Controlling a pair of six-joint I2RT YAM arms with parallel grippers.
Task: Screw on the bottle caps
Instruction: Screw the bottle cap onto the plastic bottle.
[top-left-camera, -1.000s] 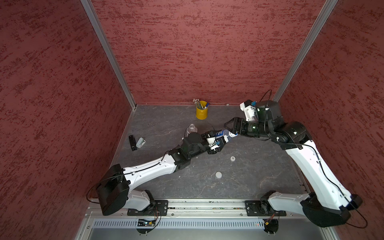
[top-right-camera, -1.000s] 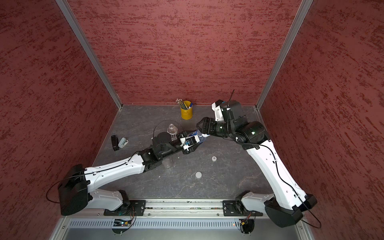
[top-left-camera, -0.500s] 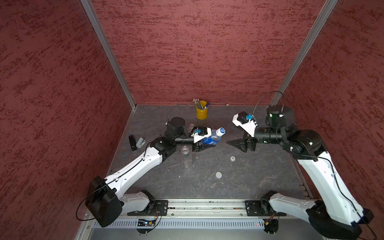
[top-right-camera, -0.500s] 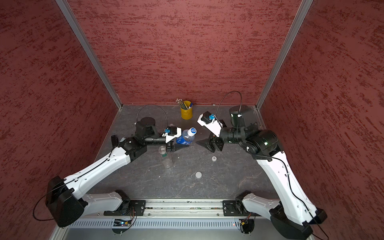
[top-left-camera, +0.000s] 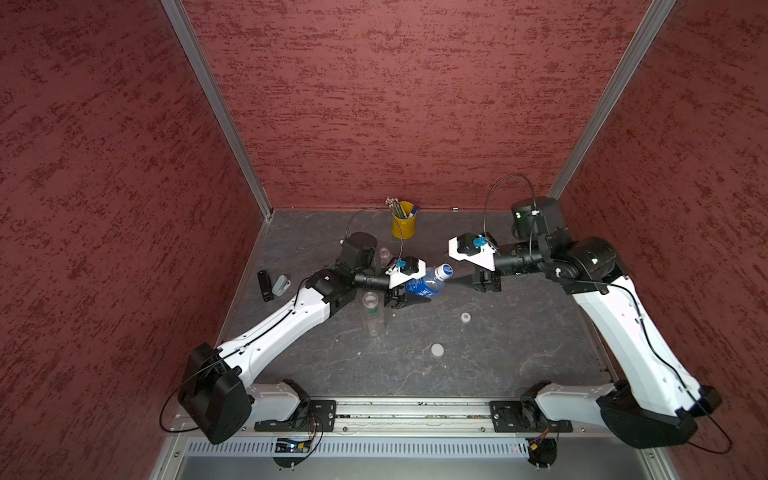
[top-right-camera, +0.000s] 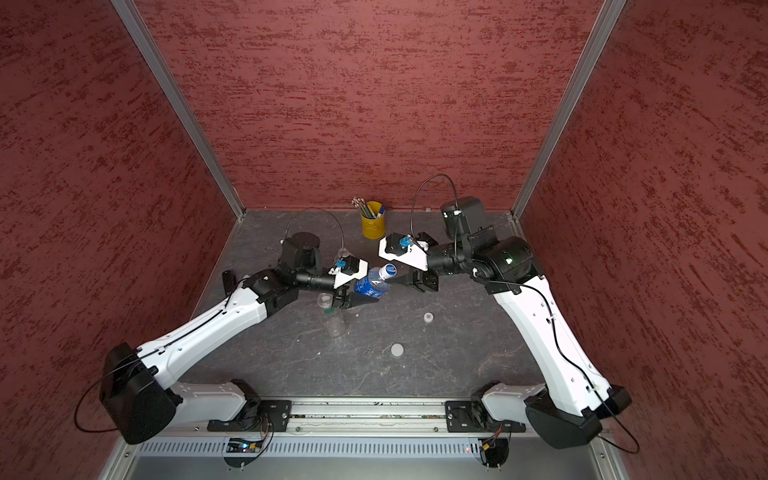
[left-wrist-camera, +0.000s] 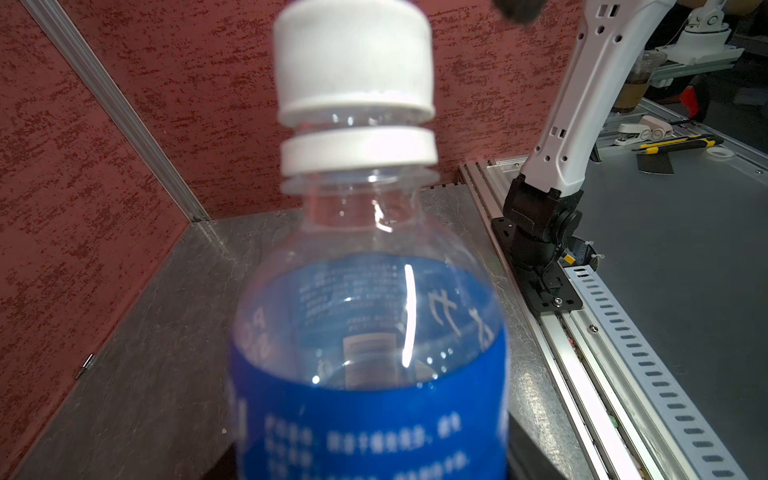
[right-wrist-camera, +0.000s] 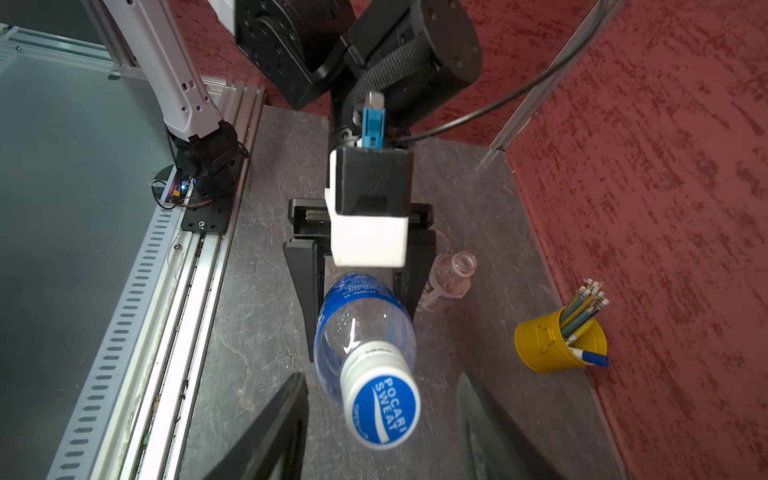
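My left gripper (top-left-camera: 415, 293) is shut on the blue-labelled bottle (top-left-camera: 422, 284), which tilts toward the right arm. Its blue-and-white cap (top-left-camera: 444, 271) sits on the neck. In the left wrist view the bottle (left-wrist-camera: 370, 332) and cap (left-wrist-camera: 353, 62) fill the frame. My right gripper (right-wrist-camera: 380, 376) is open, its fingers (right-wrist-camera: 270, 428) to either side of the cap (right-wrist-camera: 382, 409) without touching it. A clear bottle with a green neck band (top-left-camera: 371, 309) stands uncapped by the left wrist. The white-labelled bottle (right-wrist-camera: 446, 282) stands behind. A small white cap (top-left-camera: 465, 317) and a wide white cap (top-left-camera: 437, 350) lie loose on the table.
A yellow pencil cup (top-left-camera: 403, 224) stands at the back wall. A black item (top-left-camera: 264, 286) and a grey one (top-left-camera: 281, 285) lie at the left table edge. Red walls enclose three sides.
A second ago the two grippers met at the bottle mid-table. They have since drawn apart, the left one keeping the capped bottle. The right jaws have narrowed.
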